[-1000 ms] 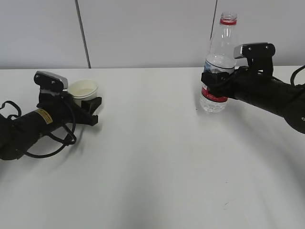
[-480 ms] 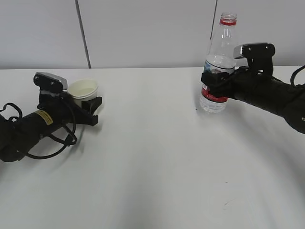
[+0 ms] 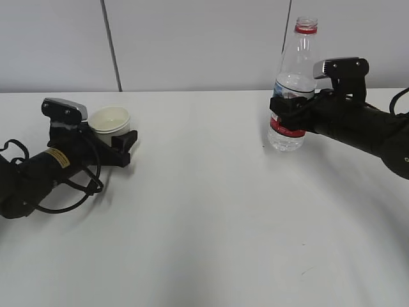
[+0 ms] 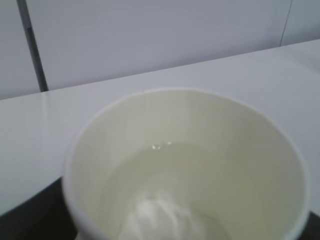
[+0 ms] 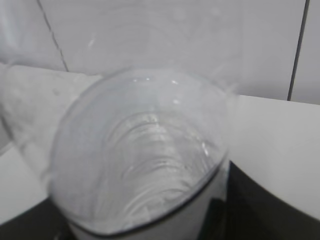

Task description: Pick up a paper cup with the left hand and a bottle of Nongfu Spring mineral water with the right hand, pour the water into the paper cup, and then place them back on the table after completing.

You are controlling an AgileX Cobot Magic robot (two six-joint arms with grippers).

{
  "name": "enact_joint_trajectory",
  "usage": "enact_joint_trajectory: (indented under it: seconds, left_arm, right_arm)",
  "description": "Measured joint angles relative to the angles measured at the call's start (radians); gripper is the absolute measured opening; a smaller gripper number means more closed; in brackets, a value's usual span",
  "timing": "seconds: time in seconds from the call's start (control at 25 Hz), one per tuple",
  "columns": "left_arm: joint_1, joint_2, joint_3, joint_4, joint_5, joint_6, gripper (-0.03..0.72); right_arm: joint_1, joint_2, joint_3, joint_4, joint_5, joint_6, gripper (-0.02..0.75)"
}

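The white paper cup (image 3: 108, 119) stands on the table (image 3: 204, 217) at the left, between the fingers of my left gripper (image 3: 119, 132), which stands open around it. In the left wrist view the paper cup (image 4: 185, 165) fills the frame, with clear water (image 4: 170, 205) in its bottom. At the right, the uncapped bottle (image 3: 295, 61) with a red label stands upright on the table with my right gripper (image 3: 285, 116) shut on its lower half. A little water is in its base. Up close, the bottle (image 5: 140, 150) blocks most of the right wrist view.
A grey panelled wall (image 3: 192, 45) runs behind the table's back edge. A small dark scuff (image 3: 303, 274) marks the tabletop near the front right. The left arm's cables (image 3: 70, 192) lie looped on the table beside it.
The left gripper's near finger has drawn slightly away from the cup, and the wrist with its camera block has shifted a little left. The right arm and bottle have not moved.
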Motion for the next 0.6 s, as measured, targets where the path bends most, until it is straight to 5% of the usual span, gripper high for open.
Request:
enact_joint_trajectory:
  seconds: [0.6]
  left_arm:
    - [0.000,-0.135,0.258,-0.035,-0.039,0.000,0.547]
  right_arm:
    - [0.000,0.000,0.000,0.014,0.002,0.000,0.410]
